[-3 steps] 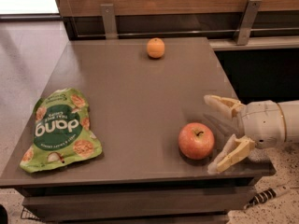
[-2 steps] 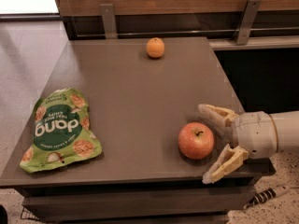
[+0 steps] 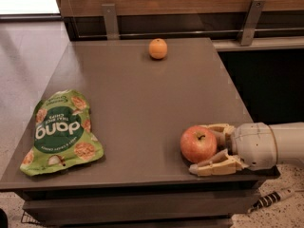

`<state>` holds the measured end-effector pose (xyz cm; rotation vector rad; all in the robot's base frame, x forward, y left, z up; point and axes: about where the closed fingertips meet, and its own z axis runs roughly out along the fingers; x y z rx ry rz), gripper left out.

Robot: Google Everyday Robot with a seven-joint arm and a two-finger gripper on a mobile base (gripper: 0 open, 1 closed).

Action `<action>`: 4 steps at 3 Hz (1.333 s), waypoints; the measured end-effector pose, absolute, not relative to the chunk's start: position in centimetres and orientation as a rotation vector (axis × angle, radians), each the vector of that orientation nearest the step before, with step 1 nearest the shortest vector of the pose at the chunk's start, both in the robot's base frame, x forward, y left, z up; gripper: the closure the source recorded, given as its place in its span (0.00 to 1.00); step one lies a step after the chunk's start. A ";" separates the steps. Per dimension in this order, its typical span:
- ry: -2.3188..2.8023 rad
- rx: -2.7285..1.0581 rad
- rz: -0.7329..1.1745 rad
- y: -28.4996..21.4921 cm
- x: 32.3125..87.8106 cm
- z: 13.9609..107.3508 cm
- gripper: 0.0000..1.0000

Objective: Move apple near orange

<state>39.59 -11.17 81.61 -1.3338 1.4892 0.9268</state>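
Apple: the round red apple with a yellow blush [image 3: 198,144] sits at the near right corner of your dark grey tabletop [image 3: 142,103].
Orange: the small round orange fruit [image 3: 158,48] sits at the far edge, well apart from the apple.
Gripper: your beige two-finger gripper [image 3: 199,149] is at the right edge, its fingers spread on either side of the apple; you cannot tell whether they touch it.
Pouch: a green crinkled snack pouch [image 3: 61,129] lies at the near left.

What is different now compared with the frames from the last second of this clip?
The gripper moved left toward the apple and now brackets it from the right, at the near right corner of the table. Whether it has taken hold cannot be told. The apple has not shifted. The orange at the far edge and the green snack bag on the left stayed put.
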 end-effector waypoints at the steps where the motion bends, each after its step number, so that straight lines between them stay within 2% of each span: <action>1: 1.487 -1.338 0.928 -11.0 39.6 81.7 0.65; 2: 1.484 -1.343 0.931 -10.7 39.5 81.7 0.96; 4: 1.473 -1.355 0.931 -10.5 39.8 82.0 1.00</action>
